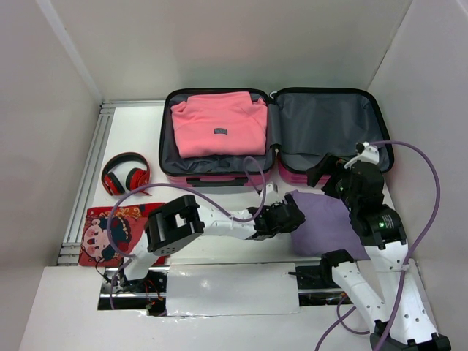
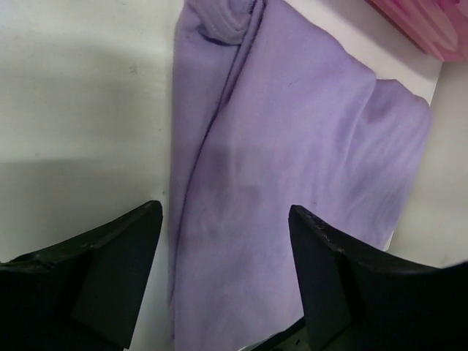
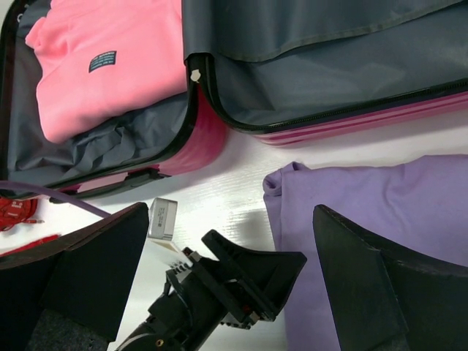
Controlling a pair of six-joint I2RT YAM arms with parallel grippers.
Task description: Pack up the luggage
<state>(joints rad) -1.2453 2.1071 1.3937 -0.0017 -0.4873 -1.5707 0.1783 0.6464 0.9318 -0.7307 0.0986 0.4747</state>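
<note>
Open luggage (image 1: 329,121) beyond spread left fingers (image 2: 110,270), purple garment (image 2: 292,146) between them

The luggage (image 1: 322,121) lies open at the far side, a sweater (image 1: 218,123) in its left half. A cloth (image 1: 329,227) lies just nearer, under my left claw (image 1: 284,217). Headphones (image 1: 136,178) lie left, with perhaps a pouch (image 1: 110,234) nearer.
</note>
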